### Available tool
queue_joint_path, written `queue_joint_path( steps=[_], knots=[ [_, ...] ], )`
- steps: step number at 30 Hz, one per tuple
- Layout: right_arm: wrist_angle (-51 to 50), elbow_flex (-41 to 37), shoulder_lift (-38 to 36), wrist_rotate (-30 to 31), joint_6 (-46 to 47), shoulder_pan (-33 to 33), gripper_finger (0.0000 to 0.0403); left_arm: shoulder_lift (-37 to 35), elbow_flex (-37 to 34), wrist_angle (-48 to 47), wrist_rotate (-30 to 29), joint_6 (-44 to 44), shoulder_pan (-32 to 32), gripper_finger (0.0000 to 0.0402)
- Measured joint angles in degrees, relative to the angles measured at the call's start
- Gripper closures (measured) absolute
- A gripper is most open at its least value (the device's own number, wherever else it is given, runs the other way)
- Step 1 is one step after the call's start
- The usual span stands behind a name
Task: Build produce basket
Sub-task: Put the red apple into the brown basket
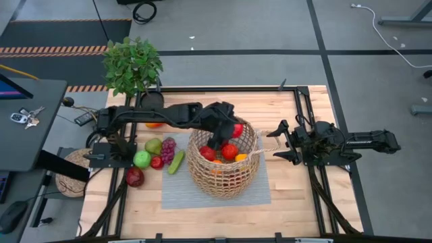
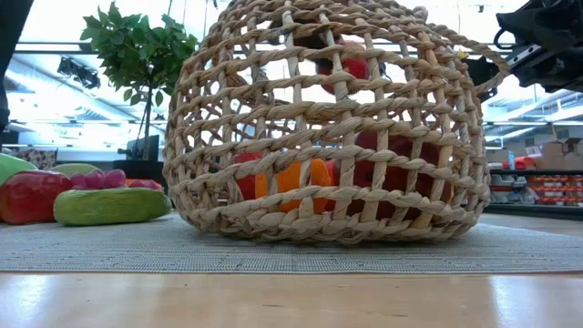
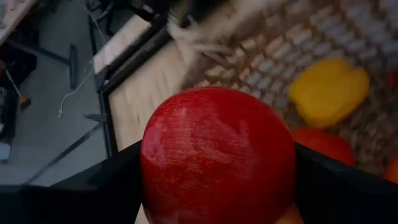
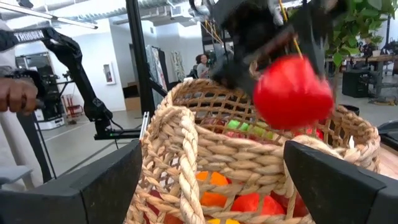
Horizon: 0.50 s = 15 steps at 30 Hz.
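Note:
The round wicker basket (image 1: pixel 223 164) stands on a grey mat, with red, orange and yellow produce (image 1: pixel 229 151) inside. My left gripper (image 1: pixel 231 132) reaches over the basket's far rim, shut on a red apple (image 3: pixel 217 155), which also shows in the right wrist view (image 4: pixel 292 93). A pear (image 1: pixel 153 146), grapes (image 1: pixel 167 150), a green apple (image 1: pixel 142 159), a cucumber (image 1: pixel 176 162) and a dark red apple (image 1: pixel 135 177) lie on the table left of the basket. My right gripper (image 1: pixel 278 143) waits open to the basket's right, holding nothing. My left gripper pinches the red apple by two opposite sides (image 3: pixel 146 168) between its two fingers (image 3: pixel 106 186). The fingers slant down from the table's left. The apple is lifted clear at the basket's mouth (image 1: pixel 237 129), above the produce inside.
A leafy potted plant (image 1: pixel 131 64) stands at the table's far left corner. An orange (image 1: pixel 154 125) lies under the left arm. The grey mat (image 1: pixel 196 196) has bare room in front of the basket. A person stands in the room beyond (image 4: pixel 12 93).

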Motion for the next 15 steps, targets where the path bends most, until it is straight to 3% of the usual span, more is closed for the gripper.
queue_joint_path(
  steps=[7, 15],
  knots=[
    [-0.1, 0.0, 0.0, 0.0, 0.0, 0.0, 0.0009, 1.6, -0.1, -0.2, -1.1, 5.2, -0.5, 0.0069],
    [-0.1, 0.0, 0.0, 0.0, 0.0, 0.0, 0.0009, 1.1, 0.0, 0.0, -4.1, 3.6, -1.5, 0.0069]
  ],
)
